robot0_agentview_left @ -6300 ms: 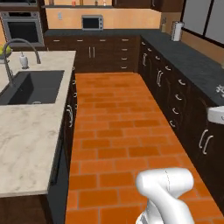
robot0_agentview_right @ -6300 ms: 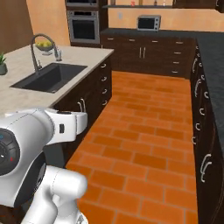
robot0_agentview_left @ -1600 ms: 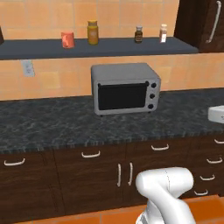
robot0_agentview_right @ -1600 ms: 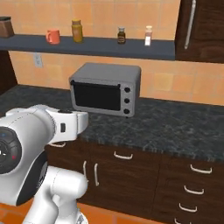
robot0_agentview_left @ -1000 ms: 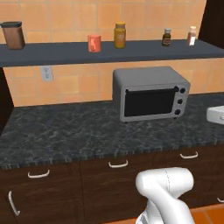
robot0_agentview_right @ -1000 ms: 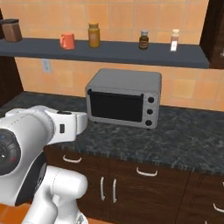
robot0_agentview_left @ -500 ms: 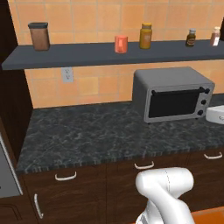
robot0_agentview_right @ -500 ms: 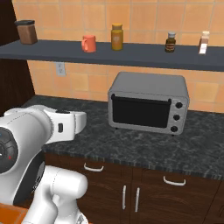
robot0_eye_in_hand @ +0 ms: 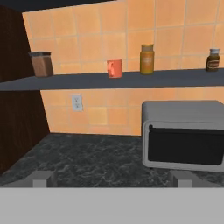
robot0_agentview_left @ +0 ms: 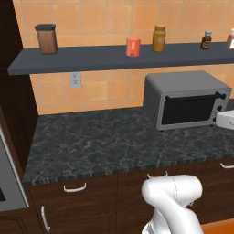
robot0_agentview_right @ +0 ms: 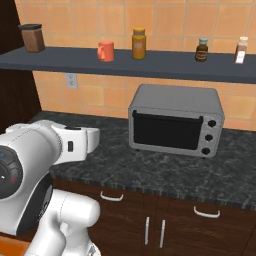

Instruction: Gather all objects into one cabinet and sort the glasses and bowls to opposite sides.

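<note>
so the cup [robot0_eye_in_hand: 114, 68] sits on the shelf [robot0_eye_in_hand: 109, 80] up-left of the oven [robot0_eye_in_hand: 183, 133], beyond the end effector [robot0_eye_in_hand: 112, 178], fingers apart.

Dark wall shelf [robot0_agentview_left: 91, 58] carrying a brown canister [robot0_agentview_left: 46, 38] at far left, salmon-orange cup [robot0_agentview_left: 133, 46], amber jar [robot0_agentview_left: 158, 38], small dark bottle [robot0_agentview_left: 206, 39], black speckled counter [robot0_agentview_left: 91, 146] below bearing a grey toaster oven [robot0_agentview_left: 185, 98] at right

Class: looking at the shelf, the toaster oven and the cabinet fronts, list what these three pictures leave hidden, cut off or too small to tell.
- Oven inside: dark door glass, all views.
- White bottle: cut by right edge, left base view.
- Small brown bottle label: too small.
- Drawers contents: shut fronts.
</note>
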Controlling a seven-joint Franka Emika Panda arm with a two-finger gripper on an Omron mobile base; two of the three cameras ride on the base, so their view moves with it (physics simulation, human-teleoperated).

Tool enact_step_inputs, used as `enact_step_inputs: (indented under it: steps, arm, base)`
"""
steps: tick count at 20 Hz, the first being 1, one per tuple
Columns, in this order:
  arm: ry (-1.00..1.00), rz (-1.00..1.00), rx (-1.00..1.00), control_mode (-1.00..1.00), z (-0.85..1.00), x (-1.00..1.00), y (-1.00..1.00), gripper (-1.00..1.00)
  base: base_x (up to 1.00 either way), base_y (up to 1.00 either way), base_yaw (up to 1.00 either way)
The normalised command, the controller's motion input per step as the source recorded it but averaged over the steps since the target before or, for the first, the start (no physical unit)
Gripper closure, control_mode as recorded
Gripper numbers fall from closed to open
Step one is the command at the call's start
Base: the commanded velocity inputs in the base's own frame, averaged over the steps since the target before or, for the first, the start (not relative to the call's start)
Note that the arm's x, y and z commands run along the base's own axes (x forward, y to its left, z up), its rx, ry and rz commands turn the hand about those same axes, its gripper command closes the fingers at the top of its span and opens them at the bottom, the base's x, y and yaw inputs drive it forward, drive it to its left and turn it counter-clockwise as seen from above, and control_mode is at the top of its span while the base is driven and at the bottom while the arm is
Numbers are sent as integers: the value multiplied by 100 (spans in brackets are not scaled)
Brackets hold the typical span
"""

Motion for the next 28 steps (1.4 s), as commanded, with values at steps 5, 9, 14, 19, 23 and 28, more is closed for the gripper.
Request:
enact_step_inputs:
  steps: [5, 9, 14, 19, 23, 28]
  arm:
    - [0, 0, 0, 100, 0, 0, 0, -100]
    - [0, 0, 0, 100, 0, 0, 0, -100]
    - [0, 0, 0, 100, 0, 0, 0, -100]
    - [0, 0, 0, 100, 0, 0, 0, -100]
    - [0, 0, 0, 100, 0, 0, 0, -100]
    - [0, 0, 0, 100, 0, 0, 0, -100]
  base:
    - [27, 28, 0]
    - [19, 19, 1]
    - [33, 0, 0]
    - [42, 0, 1]
    - [0, 1, 0]
    - [-11, 19, 0]
